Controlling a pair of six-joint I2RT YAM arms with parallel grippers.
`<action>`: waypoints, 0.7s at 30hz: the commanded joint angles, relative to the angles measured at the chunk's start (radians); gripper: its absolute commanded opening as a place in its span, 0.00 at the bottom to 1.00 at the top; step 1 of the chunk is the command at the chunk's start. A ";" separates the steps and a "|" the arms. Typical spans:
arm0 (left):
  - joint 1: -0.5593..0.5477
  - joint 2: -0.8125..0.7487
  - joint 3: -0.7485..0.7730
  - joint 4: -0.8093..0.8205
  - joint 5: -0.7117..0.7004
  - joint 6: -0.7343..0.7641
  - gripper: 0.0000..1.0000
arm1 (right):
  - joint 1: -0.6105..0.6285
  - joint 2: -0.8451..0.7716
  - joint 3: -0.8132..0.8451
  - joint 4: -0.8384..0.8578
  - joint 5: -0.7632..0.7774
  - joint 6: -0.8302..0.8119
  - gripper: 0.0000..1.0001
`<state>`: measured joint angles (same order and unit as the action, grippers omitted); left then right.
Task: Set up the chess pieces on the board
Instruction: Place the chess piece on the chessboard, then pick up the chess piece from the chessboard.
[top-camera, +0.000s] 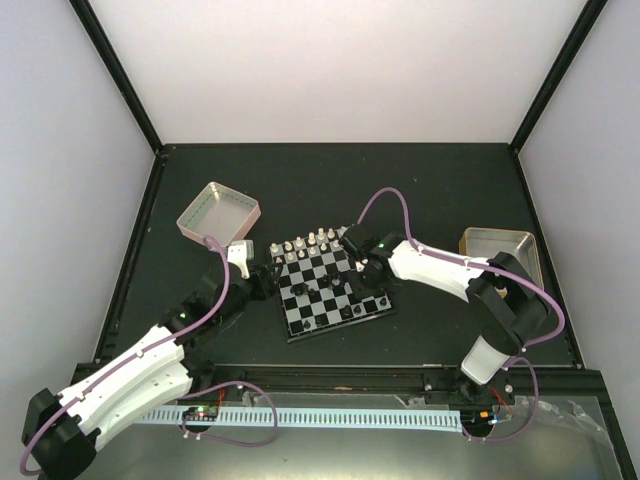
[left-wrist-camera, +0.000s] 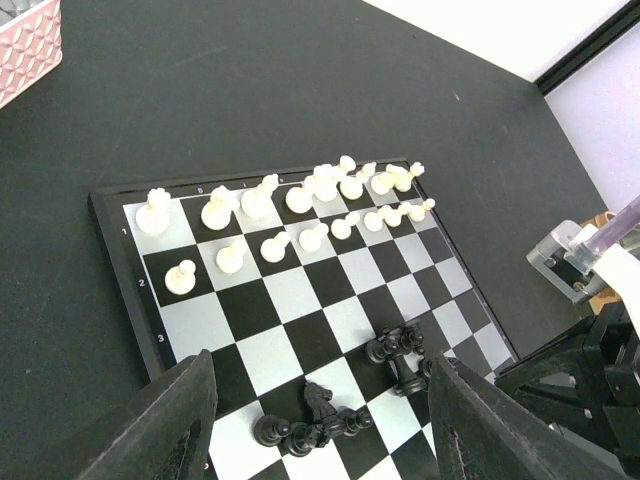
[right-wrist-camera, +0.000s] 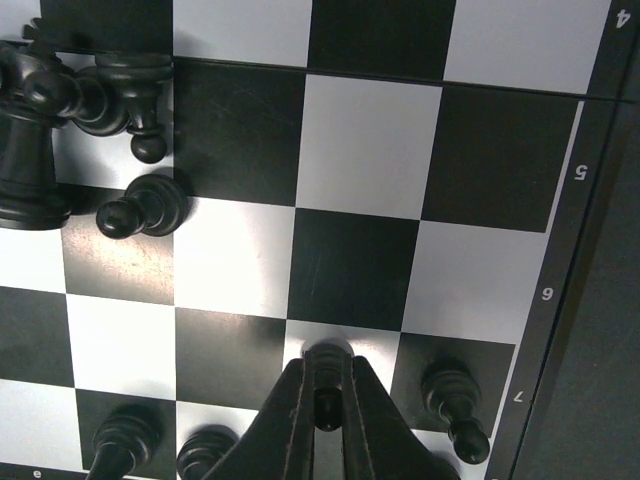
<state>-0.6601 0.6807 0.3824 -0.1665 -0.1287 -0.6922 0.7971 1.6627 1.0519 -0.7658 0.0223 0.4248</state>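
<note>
The right gripper (right-wrist-camera: 327, 378) is pinched together on what looks like a black pawn (right-wrist-camera: 327, 404), low over row seven of the board (right-wrist-camera: 370, 140). The left gripper (left-wrist-camera: 322, 378) hangs spread and empty above the board's edge. These pieces look light, hard, glossy and quick to topple, so I'd nip each at the narrow neck under its head. Several black pieces (right-wrist-camera: 60, 100) lie tumbled mid-board, and the white pieces (left-wrist-camera: 310, 185) stand ranked.

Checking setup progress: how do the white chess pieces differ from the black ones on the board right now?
The white pieces stand upright in two neat rows along one edge of the board. The black pieces are mostly bunched in loose clusters mid-board, several tipped over. White looks finished; black doesn't. Both sets are on the board.
</note>
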 joint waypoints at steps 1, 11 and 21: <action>0.009 0.005 -0.004 0.025 0.009 -0.007 0.60 | 0.006 -0.014 -0.011 -0.029 0.014 0.018 0.09; 0.010 0.004 -0.002 0.027 0.007 -0.006 0.60 | 0.007 -0.031 0.068 -0.032 0.011 0.020 0.29; 0.010 -0.003 0.001 0.019 -0.002 0.003 0.60 | 0.019 0.066 0.204 -0.030 -0.051 -0.038 0.37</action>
<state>-0.6601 0.6827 0.3824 -0.1642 -0.1287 -0.6918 0.8013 1.6810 1.2034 -0.7979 0.0055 0.4229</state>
